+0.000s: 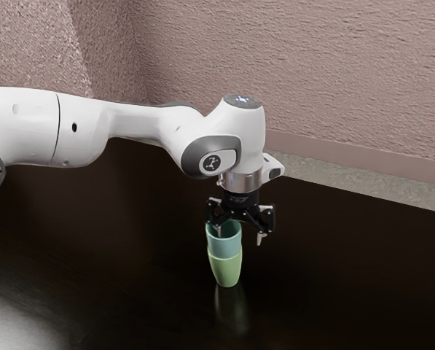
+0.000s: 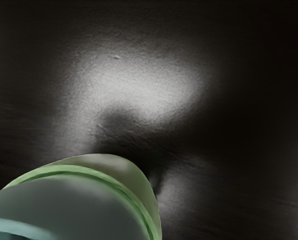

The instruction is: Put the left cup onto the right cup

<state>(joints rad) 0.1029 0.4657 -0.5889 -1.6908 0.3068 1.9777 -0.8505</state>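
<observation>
The dark glossy table (image 1: 363, 277) spreads under everything, and the white robot arm (image 1: 93, 135) comes in from the exterior view's left and bends down over it. Below the hand stands the pale green tapered cup (image 1: 225, 271), upright on the table, and the smaller teal tapered cup (image 1: 223, 238) sits nested in its mouth, its rim standing proud of the green one. On this showing the stack looks made. The black two-finger gripper (image 1: 237, 230) hangs at the height of the teal rim with its fingers spread wider than the cup. One finger stands close by the rim on the exterior view's left; I cannot tell whether it touches. The other stands clear on the exterior view's right, so nothing is clamped. In the wrist view the green cup's (image 2: 136, 175) rim curves just under the hand, with a sliver of the teal cup (image 2: 9, 227) inside it and the bare table (image 2: 149, 85) beyond. What the coming move turns on is that both cups share one vertical axis, off to the left of the hand's centre in the exterior view. A straight lift parallel to that axis should clear them, while a sideways drift could catch the near finger on the teal rim and tip the pair.
</observation>
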